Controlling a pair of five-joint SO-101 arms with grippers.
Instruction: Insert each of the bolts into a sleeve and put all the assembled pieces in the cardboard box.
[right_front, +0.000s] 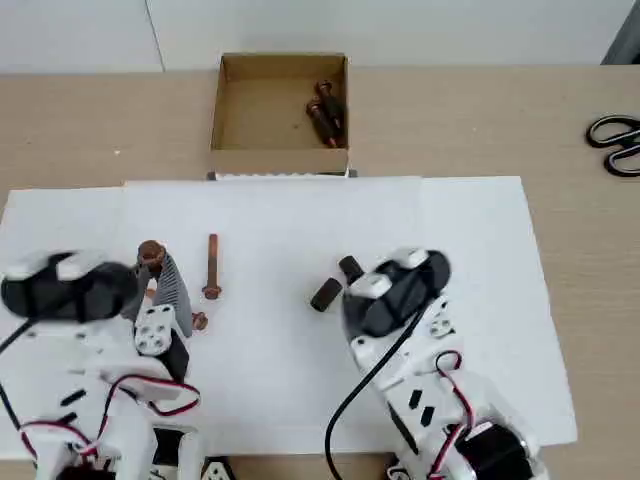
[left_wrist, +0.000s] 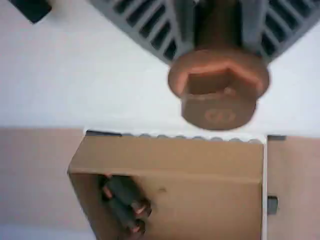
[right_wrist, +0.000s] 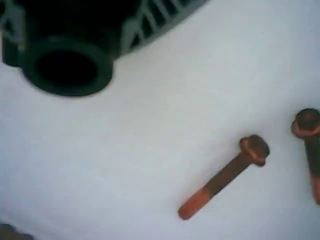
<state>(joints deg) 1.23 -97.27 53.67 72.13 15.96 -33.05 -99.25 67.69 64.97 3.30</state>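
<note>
My left gripper (right_front: 155, 268) is clamped on a bolt (left_wrist: 218, 92), whose flanged hex head pokes out toward the cardboard box (right_front: 232, 150) at the upper middle of the high view. My right gripper (right_front: 356, 275), right of centre, pinches a sleeve (right_wrist: 67, 70), a matte black tube with its round bore facing outward. To mate them well, I judge I should turn my wrists so the shank's free end, not the head, meets the bore. I would line up the 2 axes first, then push slowly and straight, since a tilted shank would likely catch on the rim. The bolts are coppery metal with smooth shanks, and the sleeve looks like plastic or rubber. 2 loose bolts lie just right of my left gripper on the white paper sheet (right_front: 470, 230). A spare sleeve (right_front: 326, 294) lies just left of my right gripper, and the assembled pieces (right_front: 326, 110) rest along the box's right side.
</note>
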